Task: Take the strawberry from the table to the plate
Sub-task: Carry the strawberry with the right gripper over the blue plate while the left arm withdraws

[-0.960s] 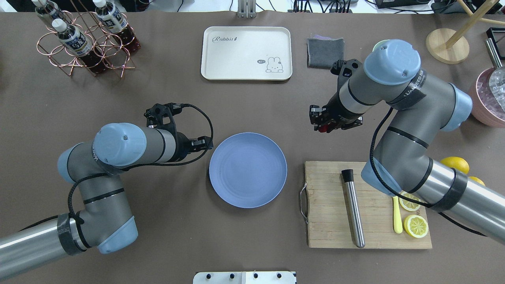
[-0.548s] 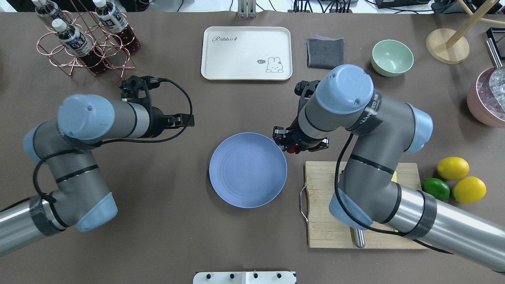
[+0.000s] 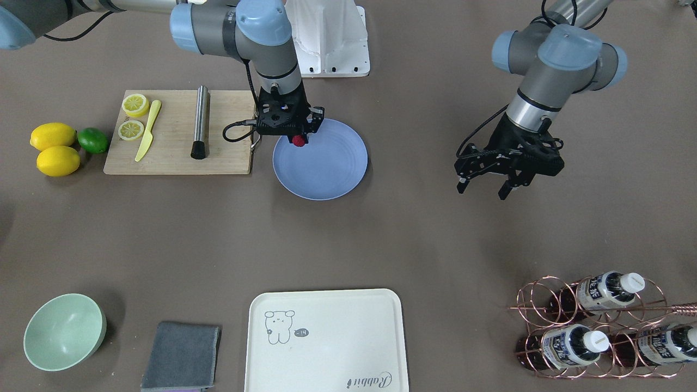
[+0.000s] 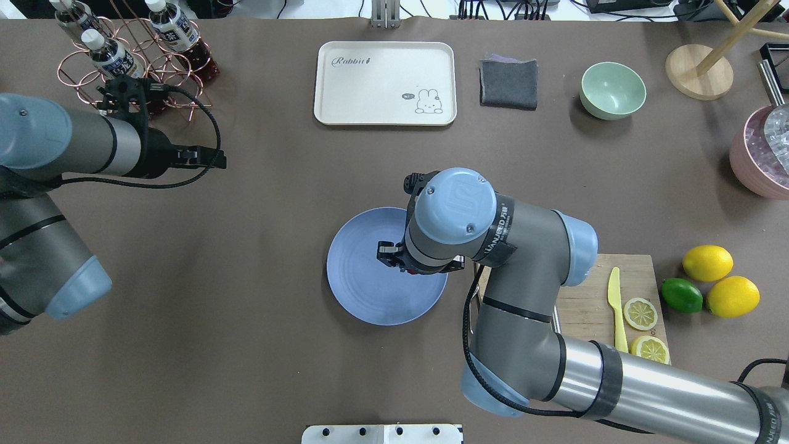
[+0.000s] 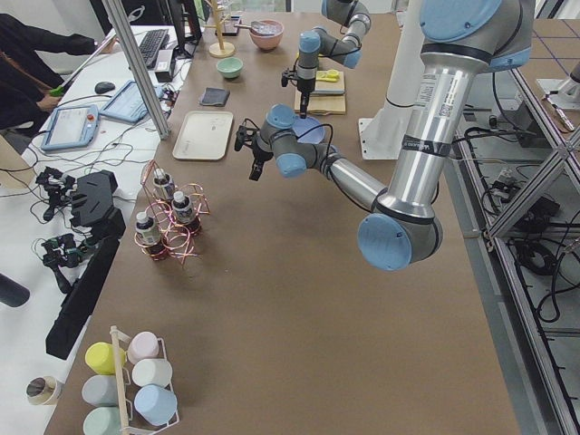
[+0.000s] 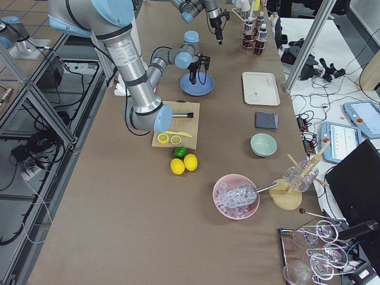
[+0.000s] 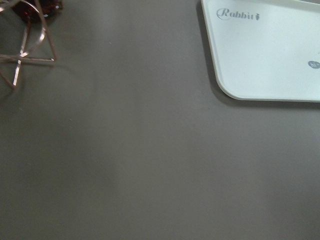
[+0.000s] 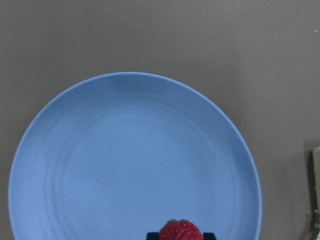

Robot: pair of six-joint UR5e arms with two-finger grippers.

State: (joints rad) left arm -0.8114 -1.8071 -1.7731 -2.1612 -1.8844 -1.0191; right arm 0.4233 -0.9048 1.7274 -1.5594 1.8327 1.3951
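Note:
The strawberry (image 3: 298, 141), small and red, is pinched in my right gripper (image 3: 298, 137), which is shut on it. It hangs just above the blue plate (image 3: 326, 163), over the plate's side nearest the cutting board. In the right wrist view the strawberry (image 8: 181, 231) sits at the bottom edge, over the plate (image 8: 125, 165). From overhead my right wrist covers most of the gripper above the plate (image 4: 360, 277). My left gripper (image 3: 483, 190) hangs open and empty over the bare table (image 4: 246, 345), well off to the plate's side.
A cutting board (image 3: 169, 125) with lemon slices, a yellow knife and a metal rod lies beside the plate. Lemons and a lime (image 3: 93, 140) are past it. A cream tray (image 4: 385, 83), grey cloth (image 4: 508, 82), green bowl (image 4: 613, 90) and bottle rack (image 4: 132, 58) line the far side.
My right arm swung left with the strawberry, from beside the cutting board to above the plate. My left arm moved forward and left, toward the bottle rack.

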